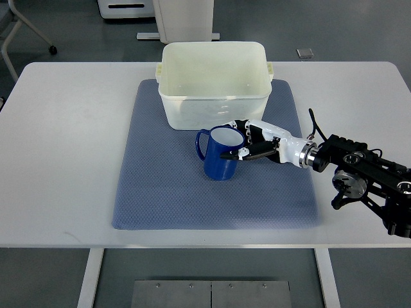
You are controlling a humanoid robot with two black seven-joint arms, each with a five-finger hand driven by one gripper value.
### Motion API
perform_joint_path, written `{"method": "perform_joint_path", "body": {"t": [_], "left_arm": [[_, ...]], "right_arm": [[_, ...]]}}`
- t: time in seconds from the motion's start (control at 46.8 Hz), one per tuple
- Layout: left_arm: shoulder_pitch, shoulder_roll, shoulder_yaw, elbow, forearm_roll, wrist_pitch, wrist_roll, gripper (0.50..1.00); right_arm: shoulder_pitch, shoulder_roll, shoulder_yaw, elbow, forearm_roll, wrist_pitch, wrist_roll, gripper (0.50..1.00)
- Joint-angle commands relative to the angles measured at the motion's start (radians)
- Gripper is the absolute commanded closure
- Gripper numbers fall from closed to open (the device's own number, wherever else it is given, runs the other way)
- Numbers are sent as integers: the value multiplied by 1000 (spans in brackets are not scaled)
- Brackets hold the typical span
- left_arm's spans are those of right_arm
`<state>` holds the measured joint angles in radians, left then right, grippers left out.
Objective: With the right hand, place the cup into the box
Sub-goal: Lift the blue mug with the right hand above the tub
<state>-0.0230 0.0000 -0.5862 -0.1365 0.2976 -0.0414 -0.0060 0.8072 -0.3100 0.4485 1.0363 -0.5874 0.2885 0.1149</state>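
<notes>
Right hand (247, 142) is reaching in from 3 o'clock, fingers curling around the blue cup (219, 154), which is sitting upright on the mat (160, 186), just at 6 o'clock of the box (214, 83).

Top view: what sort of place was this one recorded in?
Probably a lab or office test bench rather than a home: a plain white table on a metal frame, grey floor with a caster chair leg, and a staged setup of blue mat, white plastic box and blue cup.
</notes>
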Motion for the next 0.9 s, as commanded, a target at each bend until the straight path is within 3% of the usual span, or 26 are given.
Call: {"method": "perform_joint_path", "body": {"t": [0.0,0.535,0.877], "left_arm": [[0,0,0,0,0,0,0,500],[0,0,0,0,0,0,1,500],[0,0,0,0,0,0,1,500]], "right_arm": [[4,-4,1,2,1,1,0,1000],[125,-161,73,94,38,55,-1,1000],[262,-173,65,70,81,52,-23,1000]]}}
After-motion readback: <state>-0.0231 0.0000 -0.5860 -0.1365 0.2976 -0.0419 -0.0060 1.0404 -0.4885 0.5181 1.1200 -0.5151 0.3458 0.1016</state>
